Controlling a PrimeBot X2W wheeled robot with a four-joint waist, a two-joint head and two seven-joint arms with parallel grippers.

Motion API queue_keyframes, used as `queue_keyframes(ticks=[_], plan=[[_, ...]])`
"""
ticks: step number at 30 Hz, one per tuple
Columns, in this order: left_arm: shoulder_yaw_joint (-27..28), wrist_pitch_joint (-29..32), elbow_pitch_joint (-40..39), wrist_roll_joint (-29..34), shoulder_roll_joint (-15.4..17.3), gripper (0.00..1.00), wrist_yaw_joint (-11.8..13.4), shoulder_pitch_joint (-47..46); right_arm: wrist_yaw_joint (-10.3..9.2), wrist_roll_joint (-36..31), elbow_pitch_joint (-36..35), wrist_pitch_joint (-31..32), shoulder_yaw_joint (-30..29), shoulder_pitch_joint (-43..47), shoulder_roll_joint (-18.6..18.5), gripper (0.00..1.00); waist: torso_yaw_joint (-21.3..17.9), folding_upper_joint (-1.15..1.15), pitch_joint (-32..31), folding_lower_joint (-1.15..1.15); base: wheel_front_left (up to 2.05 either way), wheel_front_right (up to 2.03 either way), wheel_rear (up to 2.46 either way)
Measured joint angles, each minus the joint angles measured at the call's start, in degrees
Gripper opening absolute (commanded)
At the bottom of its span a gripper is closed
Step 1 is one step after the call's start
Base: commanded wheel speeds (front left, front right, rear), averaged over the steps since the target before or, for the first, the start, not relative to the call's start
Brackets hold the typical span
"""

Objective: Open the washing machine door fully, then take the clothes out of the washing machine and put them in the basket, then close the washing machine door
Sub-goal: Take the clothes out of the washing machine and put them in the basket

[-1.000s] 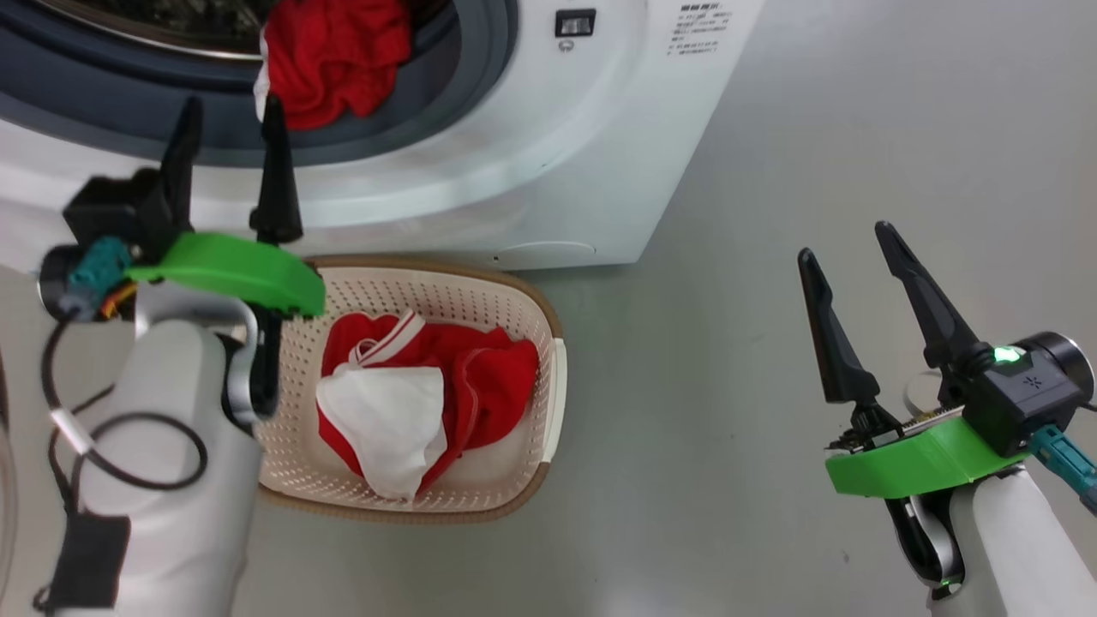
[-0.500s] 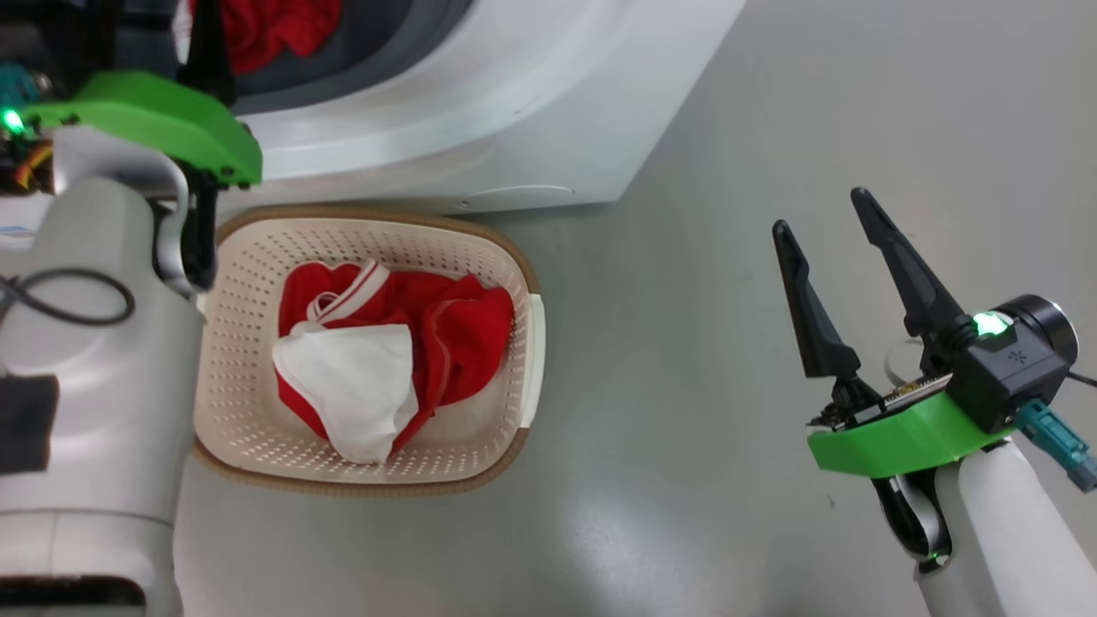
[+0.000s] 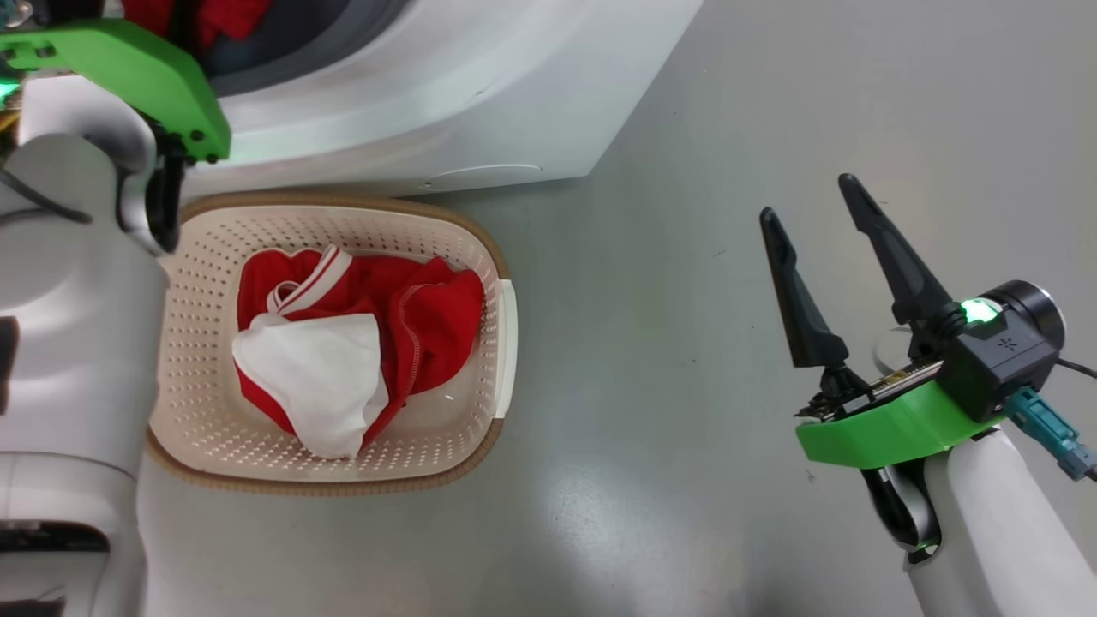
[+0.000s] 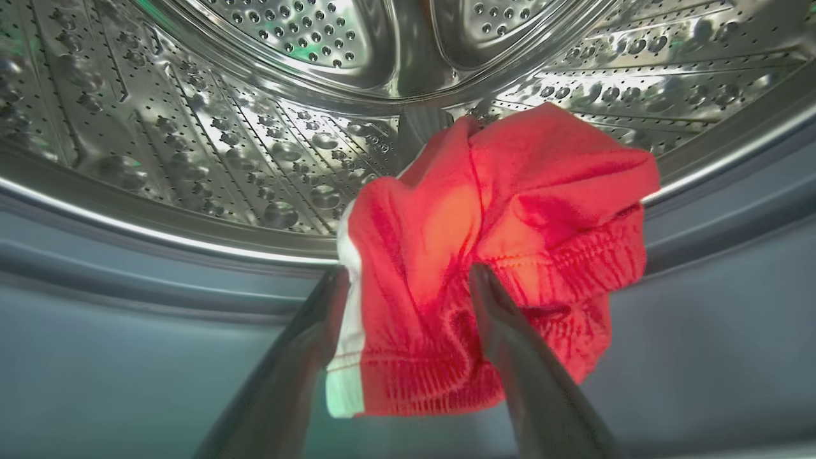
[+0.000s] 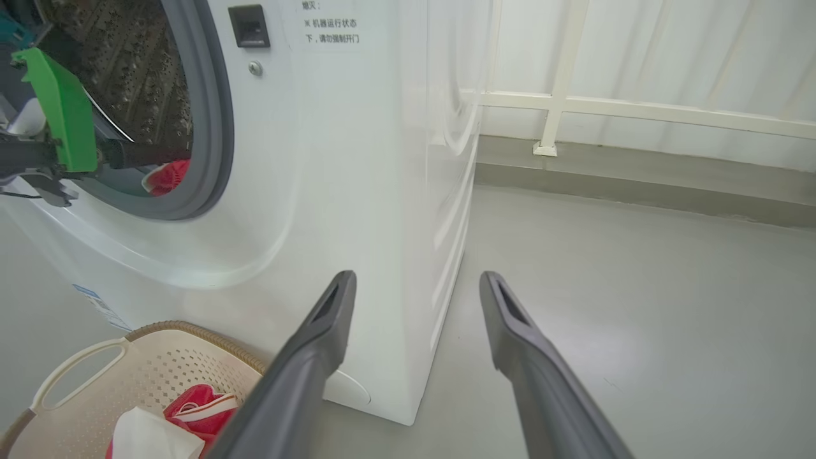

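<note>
One garment (image 3: pixel 437 308) is in the basket (image 3: pixel 506 317); a second garment (image 4: pixel 510 210) lies in the drum (image 4: pixel 255 146), my left fingers (image 4: pixel 510 338) spread at it, right fingers (image 3: pixel 793 291) spread, empty.

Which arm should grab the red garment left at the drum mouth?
Left. The left gripper is open right at the red garment, fingers reaching into the drum. The right gripper hangs open over the floor, off beside the washing machine.
</note>
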Motion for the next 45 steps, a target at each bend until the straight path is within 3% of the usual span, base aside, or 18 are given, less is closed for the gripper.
queue_keyframes(ticks=[7, 16, 17, 18, 19, 23, 36, 45], plan=[[-2.3, 3.4, 3.8, 2.3, 1.0, 1.0, 2.7, -1.9, 0.0, 1.1, 0.4, 0.0, 1.1, -0.8, 0.2, 1.0, -0.8, 0.0, 0.2, 0.0, 0.0, 0.0, 0.0], [-3.7, 7.1, 6.2, 2.7, 1.7, 1.0, 3.8, -3.1, 0.0, 1.4, 0.6, 0.0, 1.2, -1.3, 0.4, 1.0, -1.6, 0.0, 0.4, 0.0, 0.0, 0.0, 0.0], [-3.8, 7.3, 6.3, 2.7, 1.8, 0.89, 3.8, -3.1, 0.0, 1.4, 0.6, 0.0, 1.2, -1.3, 0.4, 1.0, -1.6, 0.0, 0.4, 0.0, 0.0, 0.0, 0.0], [-3.9, 7.5, 6.4, 2.7, 1.9, 0.19, 3.7, -3.2, 0.0, 1.4, 0.6, 0.0, 1.2, -1.3, 0.4, 1.0, -1.7, 0.0, 0.4, 0.0, 0.0, 0.0, 0.0], [-4.0, 7.6, 6.4, 2.7, 1.9, 0.0, 3.6, -3.2, 0.0, 1.4, 0.7, 0.0, 1.2, -1.3, 0.4, 1.0, -1.7, 0.0, 0.4, 0.0, 0.0, 0.0, 0.0], [-4.3, 6.5, 6.5, 2.7, 1.9, 0.0, 2.7, -3.2, 0.0, 1.5, 0.8, 0.0, 1.2, -1.3, 0.5, 1.0, -1.7, 0.0, 0.2, 0.0, 0.0, 0.0, 0.0], [-4.7, -6.6, 3.2, 2.1, 1.7, 0.0, 2.1, -2.7, 0.0, 2.0, 1.1, 0.0, 1.0, -1.2, 0.4, 1.0, -0.3, 0.0, -1.3, 0.0, 0.0, 0.0, 0.0], [-4.3, -9.3, -8.7, 1.8, 0.8, 0.0, 2.2, 2.3, 0.0, 1.9, 1.0, 0.0, 0.8, -1.0, 0.1, 1.0, 1.1, 0.0, -2.5, 0.0, 0.0, 0.0, 0.0]])
